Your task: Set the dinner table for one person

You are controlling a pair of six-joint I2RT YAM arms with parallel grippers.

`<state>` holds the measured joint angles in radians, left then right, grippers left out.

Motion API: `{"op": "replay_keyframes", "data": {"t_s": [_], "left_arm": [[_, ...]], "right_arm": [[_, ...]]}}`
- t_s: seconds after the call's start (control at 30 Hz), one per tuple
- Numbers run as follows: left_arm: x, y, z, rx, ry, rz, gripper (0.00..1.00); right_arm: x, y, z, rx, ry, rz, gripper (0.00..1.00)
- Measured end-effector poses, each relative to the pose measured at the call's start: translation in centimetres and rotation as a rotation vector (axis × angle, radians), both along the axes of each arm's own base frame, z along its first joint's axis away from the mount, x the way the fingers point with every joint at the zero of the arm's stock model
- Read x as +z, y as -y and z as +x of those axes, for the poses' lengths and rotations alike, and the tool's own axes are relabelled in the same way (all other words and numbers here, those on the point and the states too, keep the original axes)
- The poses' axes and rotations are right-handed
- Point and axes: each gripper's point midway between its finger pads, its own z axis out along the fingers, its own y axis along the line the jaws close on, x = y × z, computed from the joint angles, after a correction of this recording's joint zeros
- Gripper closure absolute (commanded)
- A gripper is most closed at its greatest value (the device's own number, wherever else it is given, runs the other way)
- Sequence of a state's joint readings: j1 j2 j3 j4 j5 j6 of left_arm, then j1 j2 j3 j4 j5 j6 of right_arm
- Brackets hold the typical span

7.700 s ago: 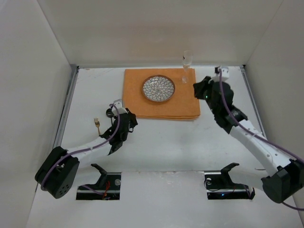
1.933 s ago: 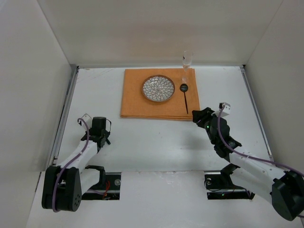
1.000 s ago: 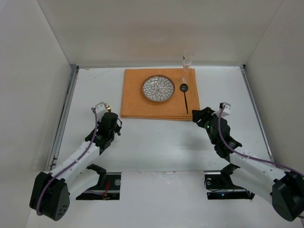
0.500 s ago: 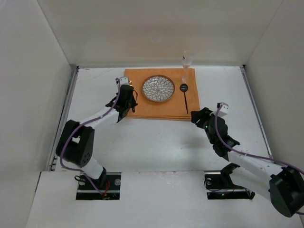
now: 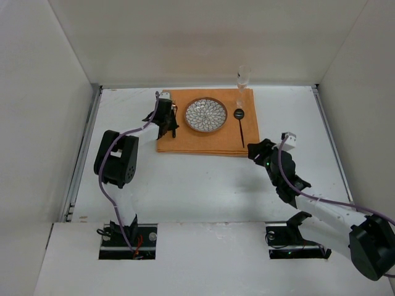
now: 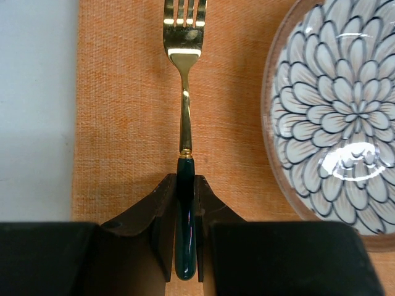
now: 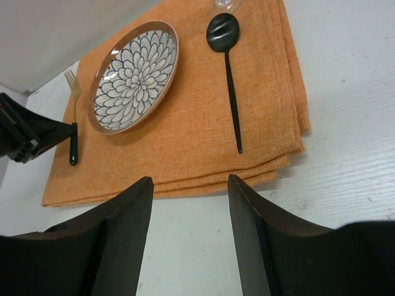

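Observation:
An orange folded mat [image 5: 207, 139] lies on the white dinner table [image 5: 203, 185]. On it sit a flower-patterned plate [image 5: 205, 115], a black spoon [image 5: 240, 123] to the plate's right and a clear glass [image 5: 242, 83] at the far right corner. My left gripper [image 6: 185, 185] is shut on the dark handle of a gold fork [image 6: 184, 74], which lies along the mat left of the plate [image 6: 336, 111]. The fork also shows in the right wrist view [image 7: 73, 117]. My right gripper [image 7: 188, 191] is open and empty over bare table, just in front of the mat's near edge [image 7: 203, 179].
White walls enclose the table on three sides. Metal rails [image 5: 83, 154] run along its left and right edges. Two black mounts [image 5: 129, 237] sit at the near edge by the arm bases.
My left gripper has carried the fork from the left side of the table up onto the mat, beside the plate. My right arm has come down in front of the mat.

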<state>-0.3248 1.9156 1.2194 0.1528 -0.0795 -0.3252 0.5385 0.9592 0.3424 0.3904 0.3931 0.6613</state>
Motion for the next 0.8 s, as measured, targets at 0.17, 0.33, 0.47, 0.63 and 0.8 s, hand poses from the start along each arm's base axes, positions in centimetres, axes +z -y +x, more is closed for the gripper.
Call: {"op": "replay_keyframes", "data": {"t_s": [0.17,0.33,0.47,0.63,0.8], "left_arm": [[-2.0,-0.5,0.1,-0.005,-0.044,0.008,0.97],[-2.6,-0.4,0.0,-0.016,-0.057,0.011,0.82],[-2.6,-0.5,0.0,-0.016,-0.057,0.018,0.62],[-1.6,-0.8,-0.2,0.006,-0.034,0.040,0.46],[2.0,-0.8,-1.9,0.039,0.033,0.049,0.19]], "right_arm": [[0.2,0.0,0.1,0.001,0.005,0.000,0.42],[0.2,0.0,0.1,0.001,0.005,0.000,0.42],[0.0,-0.1,0.1,0.001,0.000,-0.003,0.41],[0.0,-0.1,0.2,0.001,-0.001,-0.003,0.41],[0.0,-0.1,0.2,0.001,-0.001,-0.003,0.41]]}}
